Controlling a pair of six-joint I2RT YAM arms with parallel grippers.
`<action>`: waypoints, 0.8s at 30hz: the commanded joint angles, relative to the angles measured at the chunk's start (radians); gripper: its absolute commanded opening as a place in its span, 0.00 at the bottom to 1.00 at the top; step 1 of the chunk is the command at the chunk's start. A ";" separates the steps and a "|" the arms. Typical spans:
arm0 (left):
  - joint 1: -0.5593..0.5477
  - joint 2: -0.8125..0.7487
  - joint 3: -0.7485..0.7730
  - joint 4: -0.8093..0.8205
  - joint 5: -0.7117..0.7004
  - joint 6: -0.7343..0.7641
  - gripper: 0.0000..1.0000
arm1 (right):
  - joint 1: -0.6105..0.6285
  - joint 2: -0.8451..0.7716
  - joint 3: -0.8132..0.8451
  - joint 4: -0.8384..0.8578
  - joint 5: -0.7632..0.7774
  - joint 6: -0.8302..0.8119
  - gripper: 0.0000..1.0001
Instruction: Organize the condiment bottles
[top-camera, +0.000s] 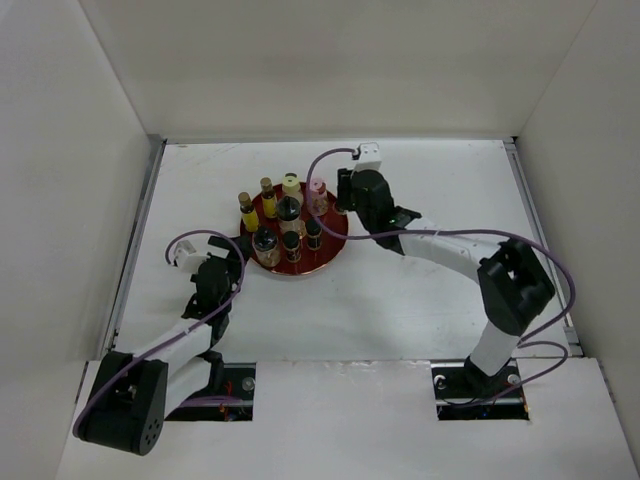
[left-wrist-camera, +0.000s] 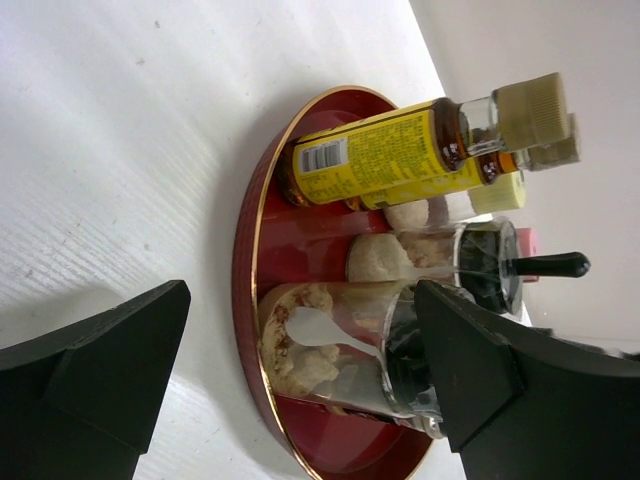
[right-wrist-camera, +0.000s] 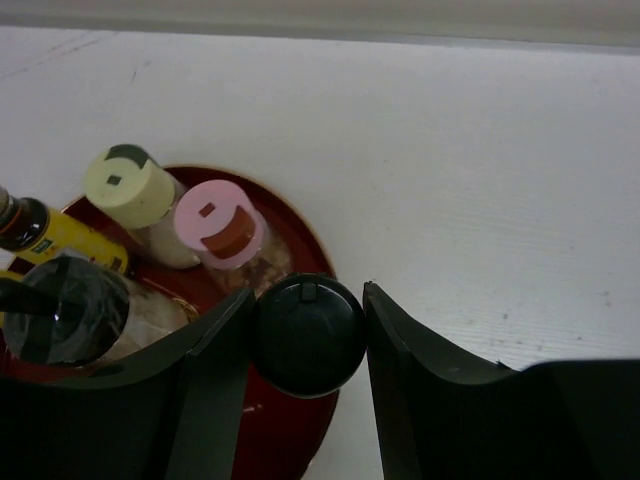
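Right tool (right-wrist-camera: 307, 298) is clamped on a black-capped bottle (right-wrist-camera: 307, 345), one finger on each side of the cap, low in the middle of its wrist view. It's over the edge of the red tray (left-wrist-camera: 243, 260); can't tell if it's lifted. The pink-lidded bottle (right-wrist-camera: 222, 228) and the cream bottle (right-wrist-camera: 127, 180) stand just up-left of it on the tray. Left tool (left-wrist-camera: 302, 295) is spread wide, low on the white surface (top-camera: 400, 320) at the tray's lower-left rim, facing a dark-capped jar (left-wrist-camera: 330, 340). The yellow bottles (left-wrist-camera: 370, 155) stand behind that.
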 joint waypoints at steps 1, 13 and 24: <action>0.000 -0.040 0.007 0.009 -0.020 0.010 1.00 | 0.043 0.066 0.082 0.030 0.009 -0.001 0.35; 0.004 -0.037 0.013 -0.009 -0.005 0.009 1.00 | 0.063 0.204 0.137 0.004 0.033 0.008 0.35; 0.004 -0.015 0.020 -0.009 0.003 0.012 1.00 | 0.074 0.198 0.099 0.025 0.021 0.033 0.67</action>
